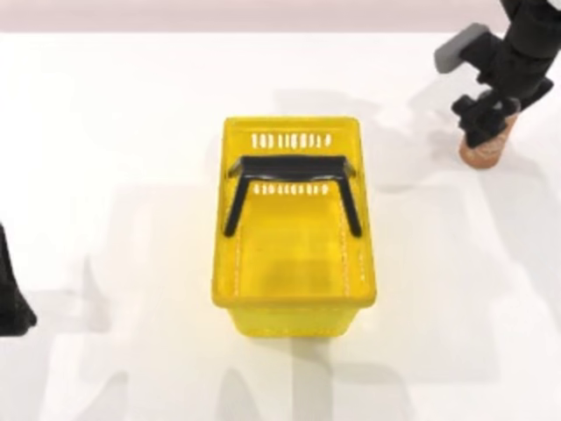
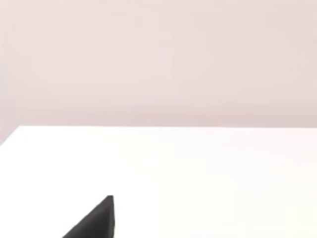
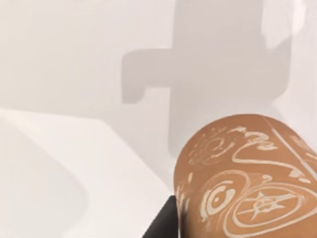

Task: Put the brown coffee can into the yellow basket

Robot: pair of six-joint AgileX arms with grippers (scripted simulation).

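The brown coffee can (image 1: pixel 485 151) stands on the table at the far right, right of the yellow basket (image 1: pixel 294 303). My right gripper (image 1: pixel 485 123) is on the can from above, shut on its upper part. In the right wrist view the can (image 3: pixel 247 183) with its pale swirls fills the near corner, and one dark finger (image 3: pixel 163 225) presses against its side. The basket sits in the middle of the table with its black handle (image 1: pixel 292 167) folded across the far end. Nothing is inside it.
My left arm (image 1: pixel 10 303) is parked at the table's left edge, well away from the basket. One dark fingertip (image 2: pixel 99 220) shows in the left wrist view over bare white table (image 2: pixel 198 173). A pale wall runs behind the table.
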